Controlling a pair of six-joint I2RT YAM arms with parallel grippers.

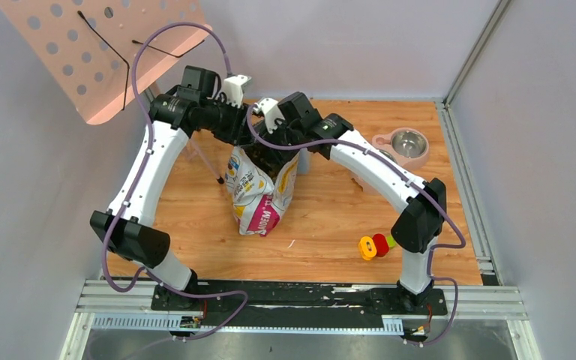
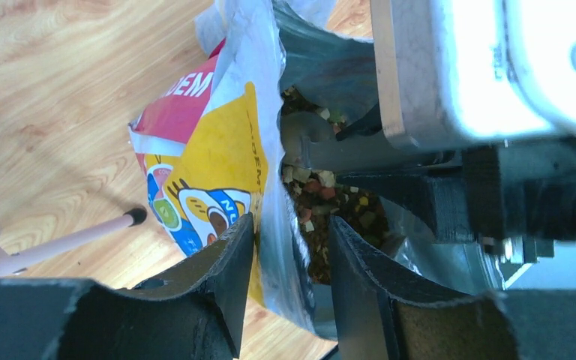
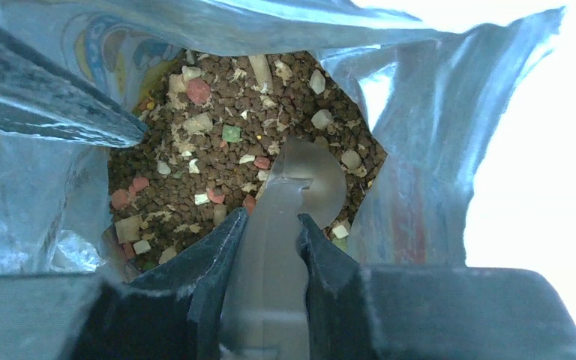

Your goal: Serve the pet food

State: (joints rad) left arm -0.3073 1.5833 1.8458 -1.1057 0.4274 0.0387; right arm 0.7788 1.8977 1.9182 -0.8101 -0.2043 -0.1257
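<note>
The printed yellow-white bag (image 1: 259, 191) stands upright at the middle of the table, its top open. Inside lies the pet food (image 3: 217, 112), brown kibble mixed with pale, red and green bits, which the left wrist view also catches as pet food (image 2: 322, 202). My left gripper (image 2: 291, 225) straddles the bag's wall (image 2: 210, 142) at the rim, one finger outside and one inside, the two still apart. My right gripper (image 3: 271, 217) reaches down into the bag, shut on the handle of a grey scoop (image 3: 300, 176) whose bowl rests on the kibble. From above, both grippers (image 1: 266, 146) meet over the bag's mouth.
A pink stand with steel bowls (image 1: 409, 142) sits at the back right. A yellow and red toy (image 1: 375, 245) lies near the right arm's elbow. A pink perforated board (image 1: 105, 52) on thin legs (image 2: 60, 240) leans at the back left. Walls close in both sides.
</note>
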